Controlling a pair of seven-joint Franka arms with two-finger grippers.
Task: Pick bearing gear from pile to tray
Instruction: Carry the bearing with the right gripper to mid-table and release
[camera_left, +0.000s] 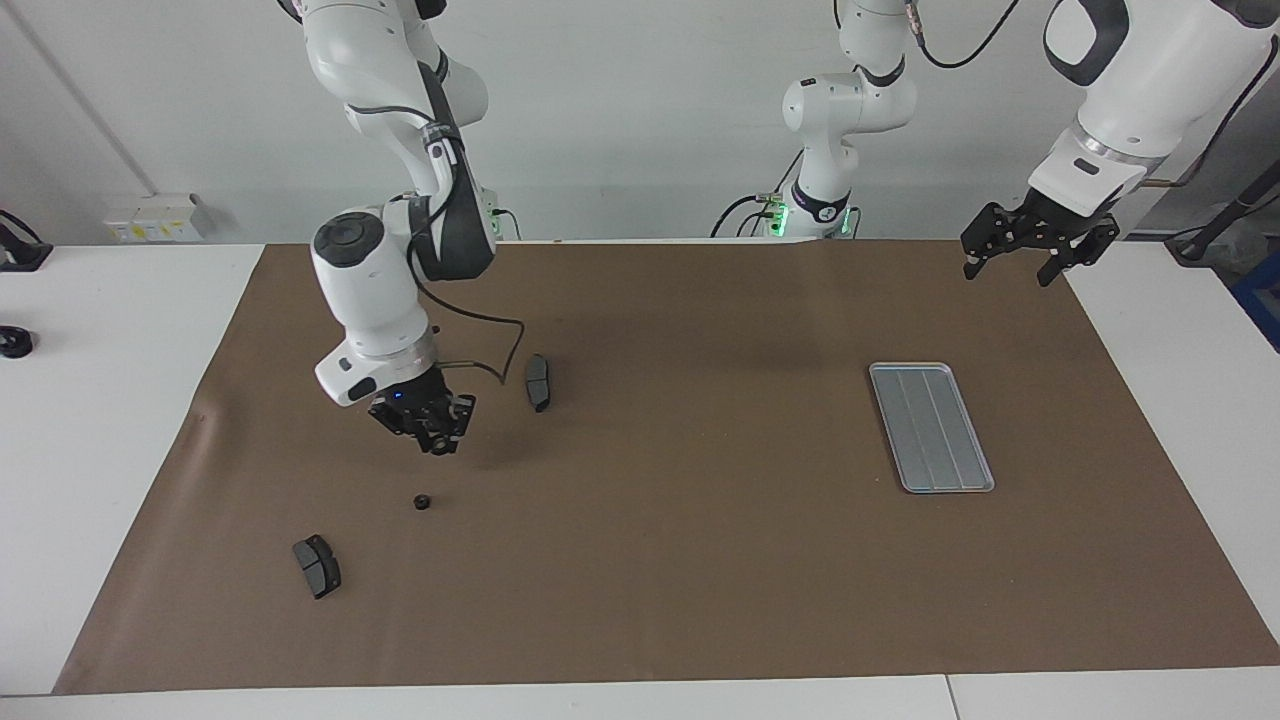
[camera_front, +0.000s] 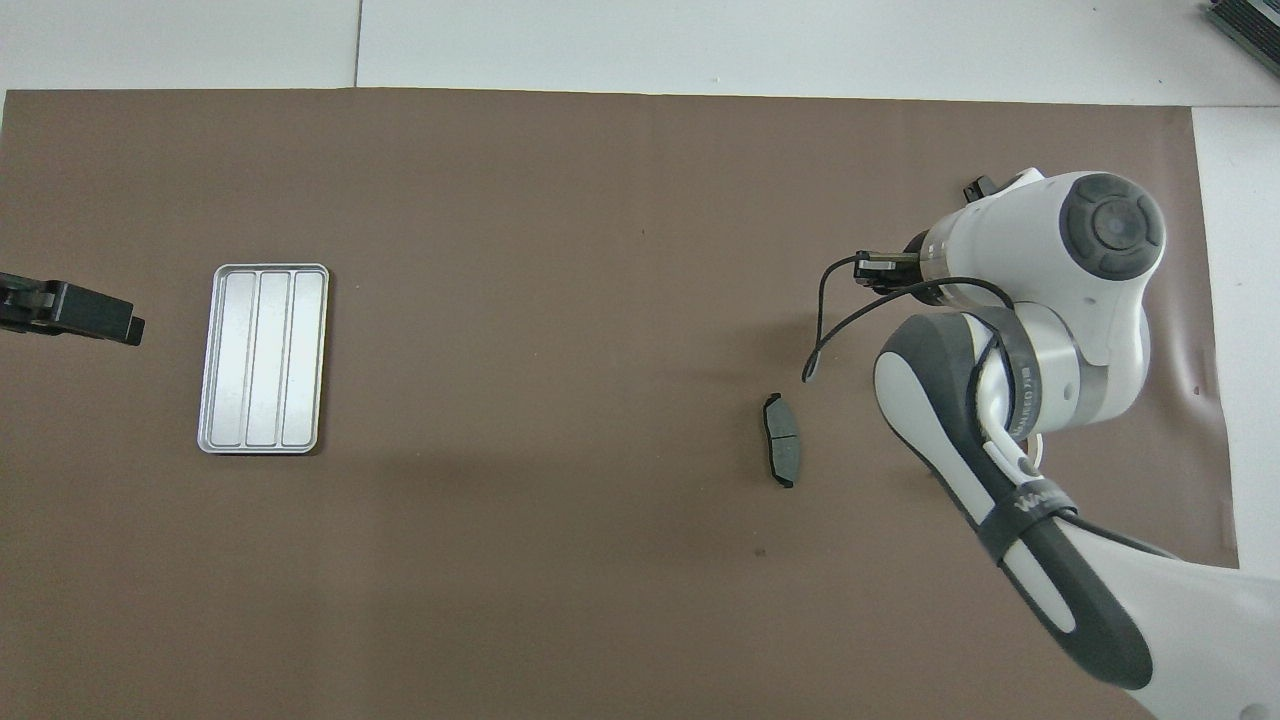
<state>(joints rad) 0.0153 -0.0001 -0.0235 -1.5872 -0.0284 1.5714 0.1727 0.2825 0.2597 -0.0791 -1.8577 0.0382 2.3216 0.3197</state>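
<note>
A small black round gear (camera_left: 422, 501) lies alone on the brown mat toward the right arm's end of the table. My right gripper (camera_left: 437, 437) hangs above the mat, a little nearer to the robots than the gear and apart from it. In the overhead view the right arm (camera_front: 1040, 330) hides the gear. The silver grooved tray (camera_left: 930, 427) lies toward the left arm's end; it also shows in the overhead view (camera_front: 263, 358) and nothing lies in it. My left gripper (camera_left: 1028, 256) waits open and empty in the air above the mat's corner, and shows in the overhead view (camera_front: 70, 310) beside the tray.
One dark grey brake pad (camera_left: 538, 381) lies nearer to the robots than the gear and shows in the overhead view (camera_front: 782, 440). Another brake pad (camera_left: 316, 565) lies farther out, near the mat's edge at the right arm's end. The brown mat (camera_left: 700, 560) covers most of the table.
</note>
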